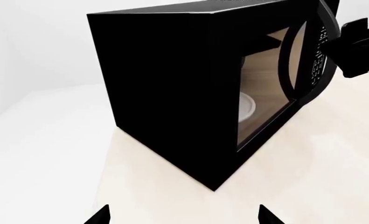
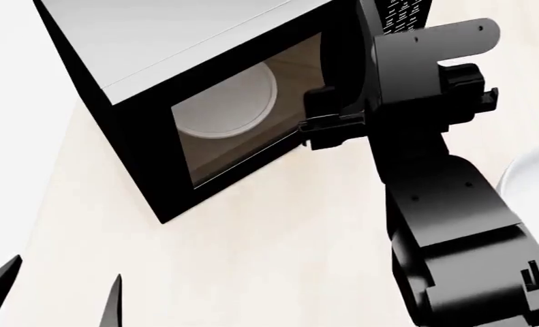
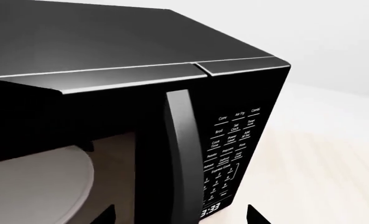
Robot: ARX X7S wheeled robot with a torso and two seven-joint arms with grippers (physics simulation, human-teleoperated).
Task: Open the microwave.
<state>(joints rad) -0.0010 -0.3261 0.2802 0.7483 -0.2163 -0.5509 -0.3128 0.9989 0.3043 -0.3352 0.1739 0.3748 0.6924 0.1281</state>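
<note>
The microwave (image 2: 160, 102) sits on a pale, wood-toned worktop (image 2: 279, 272): a big boxy thing, matte black on its sides with a smooth grey top. In the head view its cavity shows tan walls and a round white turntable plate (image 2: 228, 102) lying flat on the floor. The left wrist view catches the door (image 1: 296, 70) shut flush with the body, a curved black handle on it and the cavity showing through its window. The right wrist view looks at the door's long vertical handle (image 3: 184, 158), and beside it the keypad (image 3: 231, 149) with small white lettering and a digital clock at its lower end.

The right gripper (image 2: 328, 122) is at the door edge, its bulky black arm crossing in front of the keypad side; whether it is pinching anything cannot be told. The left gripper (image 2: 56, 293) hangs low with its two dark pointed fingers spread, well apart from the microwave. A white rounded object (image 2: 535, 174) peeks in at the worktop's right edge. Bare worktop lies in front of the microwave.
</note>
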